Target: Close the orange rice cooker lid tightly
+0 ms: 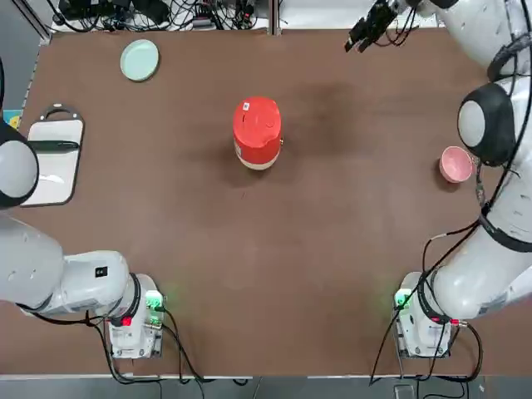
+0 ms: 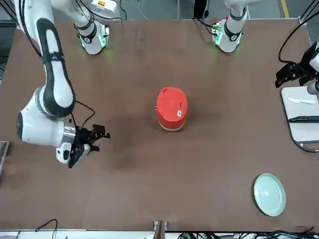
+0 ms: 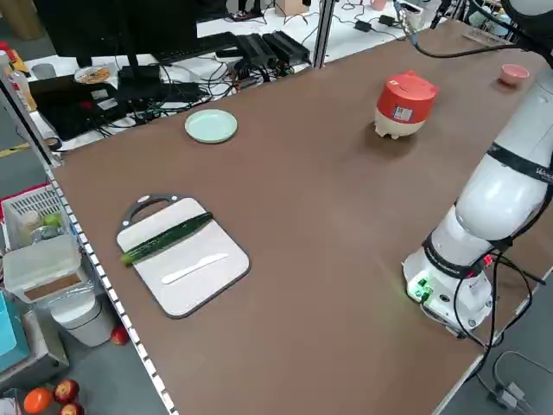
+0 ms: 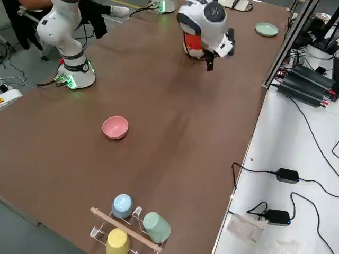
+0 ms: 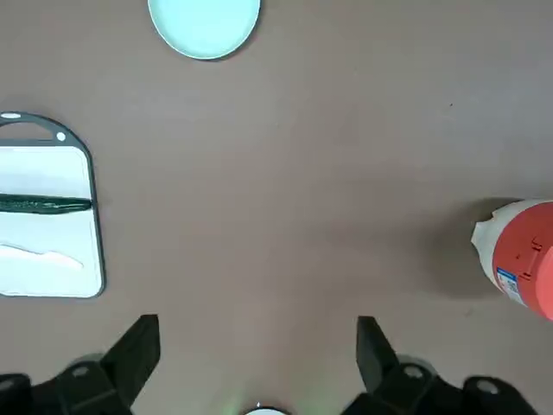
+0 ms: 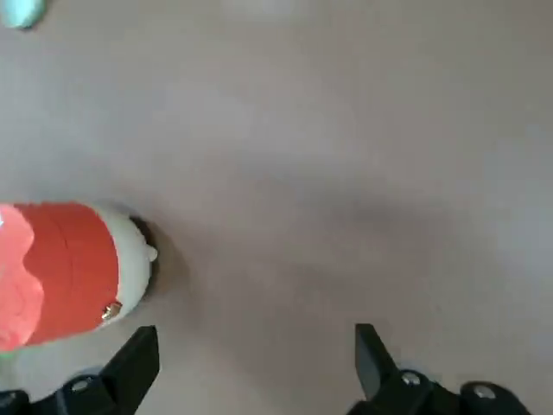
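My right pincer [image 1: 364, 32], jaws wide and empty, hovers nearer the upright orange rice cooker [image 1: 258, 133] than my left pincer.

My desk [image 1: 249, 274] is plain dark brown. On it the orange rice cooker [image 1: 258, 137] is red-orange with a cream band at its base, and the lid [image 1: 256, 115] matches, with a small white mark on top. The plate [image 1: 139, 60] is pale green, the bowl [image 1: 455, 164] pink, the cutting board [image 1: 56, 158] white with a dark rim, bearing a dark green cucumber [image 1: 54, 146].
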Controlling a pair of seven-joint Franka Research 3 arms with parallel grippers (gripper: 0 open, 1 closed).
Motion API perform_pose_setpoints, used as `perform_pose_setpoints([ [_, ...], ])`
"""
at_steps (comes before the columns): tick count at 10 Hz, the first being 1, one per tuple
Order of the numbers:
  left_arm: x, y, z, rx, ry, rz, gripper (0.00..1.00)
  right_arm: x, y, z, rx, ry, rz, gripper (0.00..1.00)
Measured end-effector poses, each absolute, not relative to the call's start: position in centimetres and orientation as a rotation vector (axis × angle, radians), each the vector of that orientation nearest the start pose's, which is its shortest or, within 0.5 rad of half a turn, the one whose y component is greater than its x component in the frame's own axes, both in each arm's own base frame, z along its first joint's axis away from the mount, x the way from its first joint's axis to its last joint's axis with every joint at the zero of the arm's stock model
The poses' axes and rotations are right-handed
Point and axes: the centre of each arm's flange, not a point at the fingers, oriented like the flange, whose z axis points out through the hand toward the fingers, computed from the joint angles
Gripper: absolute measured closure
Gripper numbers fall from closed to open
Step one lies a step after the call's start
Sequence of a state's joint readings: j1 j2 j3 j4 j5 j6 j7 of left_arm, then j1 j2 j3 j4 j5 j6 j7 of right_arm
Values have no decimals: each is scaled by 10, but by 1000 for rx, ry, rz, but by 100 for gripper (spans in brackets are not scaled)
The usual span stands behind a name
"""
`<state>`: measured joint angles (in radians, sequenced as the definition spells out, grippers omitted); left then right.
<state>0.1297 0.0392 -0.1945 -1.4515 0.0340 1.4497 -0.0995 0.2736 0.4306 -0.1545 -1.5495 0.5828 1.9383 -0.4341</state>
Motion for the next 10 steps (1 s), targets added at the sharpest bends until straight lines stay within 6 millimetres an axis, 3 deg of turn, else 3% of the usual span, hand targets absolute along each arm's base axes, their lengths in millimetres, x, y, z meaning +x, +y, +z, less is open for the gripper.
perform_pose_setpoints([
  [5,550,-30,655,-3110,-59,42,0,636,77,486,-2943,-190,118,0],
  [10,534,-37,675,-3104,-45,17,0,605,48,557,-3038,22,240,0],
])
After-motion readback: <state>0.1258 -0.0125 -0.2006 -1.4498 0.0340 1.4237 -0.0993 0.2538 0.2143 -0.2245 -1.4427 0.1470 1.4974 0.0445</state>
